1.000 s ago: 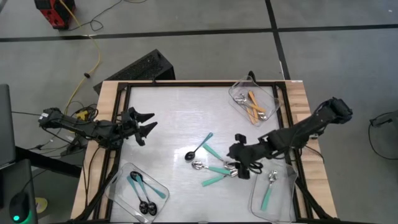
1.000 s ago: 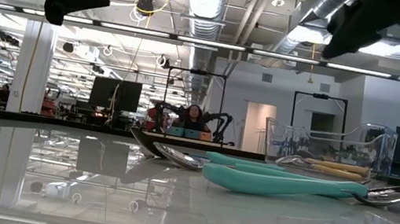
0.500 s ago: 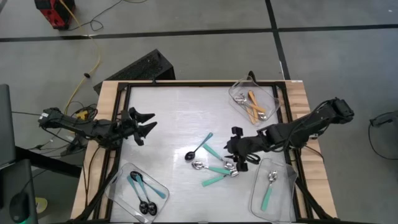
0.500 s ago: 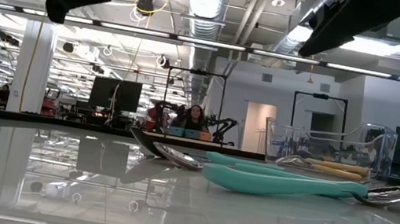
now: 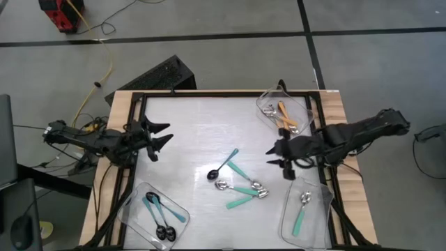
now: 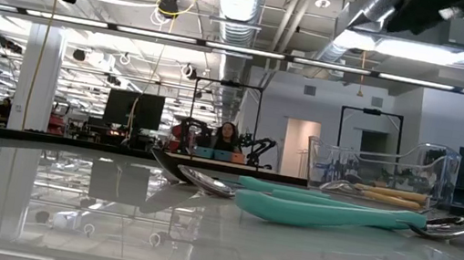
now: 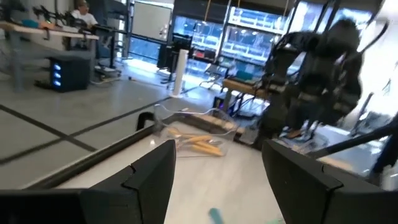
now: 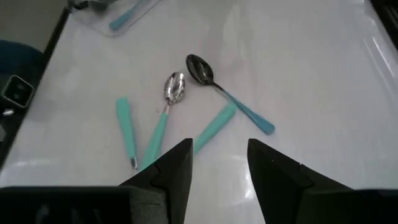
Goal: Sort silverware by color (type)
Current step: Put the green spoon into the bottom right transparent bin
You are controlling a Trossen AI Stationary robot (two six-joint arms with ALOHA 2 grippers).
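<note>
1. right gripper (image 5: 284, 162) hangs over the right part of the table (image 5: 195, 132), fingers spread apart with nothing between them.
2. loose spoons lie toward its 8 o'clock in the high view, apart from it: a blue-handled spoon (image 5: 224, 164) with a black bowl, and three teal-handled spoons (image 5: 242, 192) bunched together just beside it.
3. right wrist view shows the blue-handled spoon (image 8: 227, 96) and the teal-handled spoons (image 8: 158, 129) ahead of the fingers (image 8: 176, 169), none touched.
4. tray of orange-handled spoons (image 5: 285, 118) sits at 12 o'clock of the right gripper, near the table's far right corner.
5. tray with one teal spoon (image 5: 302, 213) sits at 5 o'clock of the gripper, at the near right edge.
6. tray with blue-handled spoons (image 5: 159, 215) sits at the near left corner.
7. left gripper (image 5: 159, 134) waits over the left edge, fingers apart and empty, well apart from all the loose spoons.
</note>
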